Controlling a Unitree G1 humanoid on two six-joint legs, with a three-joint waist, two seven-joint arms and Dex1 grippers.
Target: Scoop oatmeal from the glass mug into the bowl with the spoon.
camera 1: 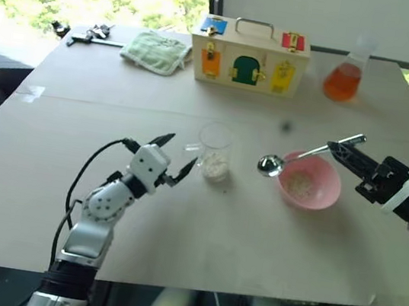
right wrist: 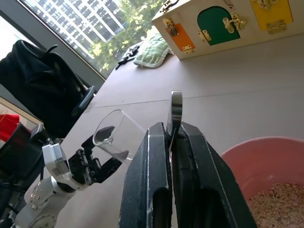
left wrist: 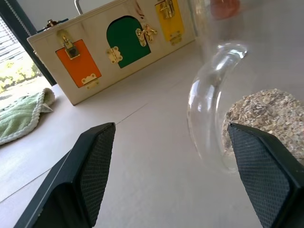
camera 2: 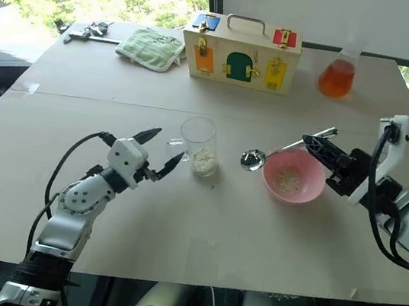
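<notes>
The glass mug (camera 1: 214, 148) stands mid-table with oatmeal (camera 1: 215, 168) heaped in its bottom, its handle (left wrist: 209, 99) turned toward my left gripper (camera 1: 180, 153). That gripper is open, just left of the mug, one finger (left wrist: 92, 171) on each side of the handle without touching it. To the right sits the pink bowl (camera 1: 320, 193) holding some oatmeal (camera 1: 301, 185). My right gripper (camera 1: 340, 149) is shut on the spoon's (camera 1: 300, 156) handle. The spoon's oval end (camera 1: 270, 165) hangs just outside the bowl's left rim, between mug and bowl.
A wooden latch box (camera 1: 250, 56) stands at the back centre, a flask of orange liquid (camera 1: 343, 80) to its right, a green cloth (camera 1: 155, 51) and a black tool (camera 1: 87, 33) to its left. Bare tabletop lies in front of the mug and bowl.
</notes>
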